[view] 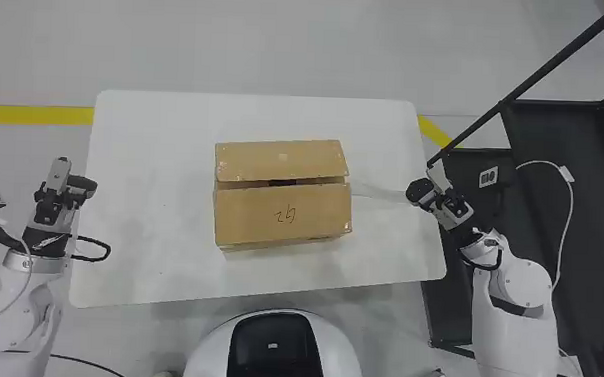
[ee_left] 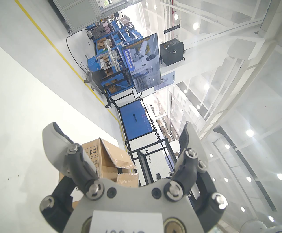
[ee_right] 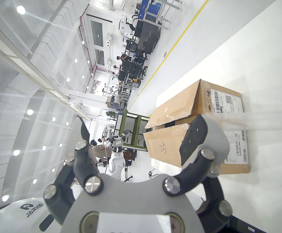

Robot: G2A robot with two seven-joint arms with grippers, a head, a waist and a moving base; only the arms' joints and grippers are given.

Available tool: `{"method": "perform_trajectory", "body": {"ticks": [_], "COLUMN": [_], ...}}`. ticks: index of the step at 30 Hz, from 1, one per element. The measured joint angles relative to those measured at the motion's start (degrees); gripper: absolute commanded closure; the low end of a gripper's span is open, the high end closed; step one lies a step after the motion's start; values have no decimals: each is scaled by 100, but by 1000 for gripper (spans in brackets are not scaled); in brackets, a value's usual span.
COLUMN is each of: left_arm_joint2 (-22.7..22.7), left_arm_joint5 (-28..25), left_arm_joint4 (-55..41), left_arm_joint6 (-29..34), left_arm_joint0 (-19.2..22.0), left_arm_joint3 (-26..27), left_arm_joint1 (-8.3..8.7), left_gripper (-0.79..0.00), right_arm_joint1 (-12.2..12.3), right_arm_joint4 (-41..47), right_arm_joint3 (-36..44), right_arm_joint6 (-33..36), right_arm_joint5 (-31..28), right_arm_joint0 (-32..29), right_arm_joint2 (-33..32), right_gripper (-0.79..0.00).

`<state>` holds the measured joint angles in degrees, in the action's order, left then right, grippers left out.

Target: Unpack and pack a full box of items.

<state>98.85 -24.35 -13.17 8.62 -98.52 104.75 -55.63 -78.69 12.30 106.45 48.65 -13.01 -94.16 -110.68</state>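
Note:
A brown cardboard box (view: 281,213) stands in the middle of the white table (view: 152,183). Its top flaps lie down with a narrow dark gap along the seam. A strip of clear tape (view: 382,191) runs from the box's right end toward my right gripper (view: 419,190), which hangs off the table's right edge. In the right wrist view this gripper (ee_right: 138,120) is open, and the tape (ee_right: 238,118) stretches over the table past one finger (ee_right: 198,136), beyond which sits the box (ee_right: 167,136). My left gripper (view: 64,180) is beside the table's left edge, open (ee_left: 120,128) and holding nothing, facing the far side of the room.
A black metal cart (view: 543,177) stands close against the table's right side, behind the right arm. A yellow floor line (view: 34,113) runs past the table's far left corner. Bare tabletop surrounds the box on all sides.

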Motion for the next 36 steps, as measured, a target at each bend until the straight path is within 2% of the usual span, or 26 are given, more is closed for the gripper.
{"method": "perform_trajectory", "body": {"ticks": [16,19,26,29,33,36], "left_arm_joint2": [-1,-53,-255,-375,-490,-555], "left_arm_joint5": [3,3,-578,-965,-1451,-1580], "left_arm_joint4": [2,49,-150,-545,-1123,-1604], "left_arm_joint6": [2,216,1315,1946,3046,3951], "left_arm_joint0": [1,74,552,823,1236,1546], "left_arm_joint3": [0,-16,-548,-865,-1332,-1635], "left_arm_joint1": [0,-5,2,9,43,82], "left_gripper": [-785,-785,-785,-785,-785,-785], "right_arm_joint1": [0,24,233,360,491,555], "right_arm_joint4": [0,57,-32,-227,-308,-229], "right_arm_joint3": [0,-28,-298,-447,-729,-904], "right_arm_joint6": [-1,116,1552,2441,3330,3671], "right_arm_joint5": [1,225,790,1046,1082,1105], "right_arm_joint0": [0,-9,265,460,728,934], "right_arm_joint2": [1,62,-107,-160,-102,14], "right_gripper": [-785,-785,-785,-785,-785,-785]}}
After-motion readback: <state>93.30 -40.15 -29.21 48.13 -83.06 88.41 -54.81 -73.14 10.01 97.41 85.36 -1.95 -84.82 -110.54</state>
